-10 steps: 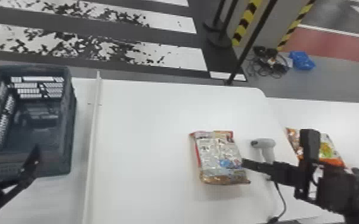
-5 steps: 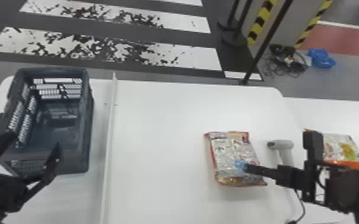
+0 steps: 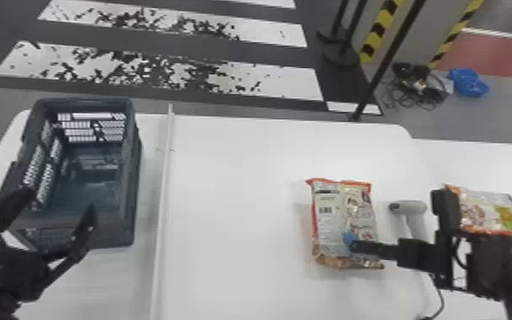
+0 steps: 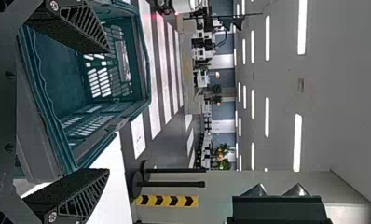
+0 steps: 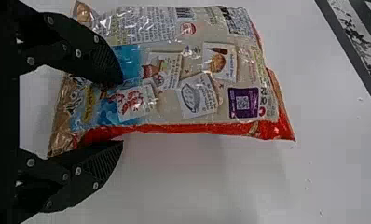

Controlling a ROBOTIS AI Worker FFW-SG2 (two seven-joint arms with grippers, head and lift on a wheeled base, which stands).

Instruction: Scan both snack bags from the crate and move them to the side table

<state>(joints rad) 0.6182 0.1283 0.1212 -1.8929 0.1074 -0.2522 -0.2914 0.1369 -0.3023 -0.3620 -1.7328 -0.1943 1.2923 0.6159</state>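
In the head view, my right gripper is at the near right part of a snack bag lying on the white table. The right wrist view shows the right gripper open, one finger over the bag's printed face, the other at its red edge. A second snack bag lies on the side table, partly behind the right arm. My left gripper stays parked by the near end of the dark crate. From the left wrist, the left gripper is open before the crate.
A pale handheld scanner with a cable rests between the two bags, close to the right gripper. A raised white strip runs along the table between crate and first bag. A dark post stands behind the table.
The head view has turned a little, shifting the whole scene rightward. Relative to the bag, my right gripper has moved left and slightly nearer, over its printed face. The left gripper keeps its place by the crate.
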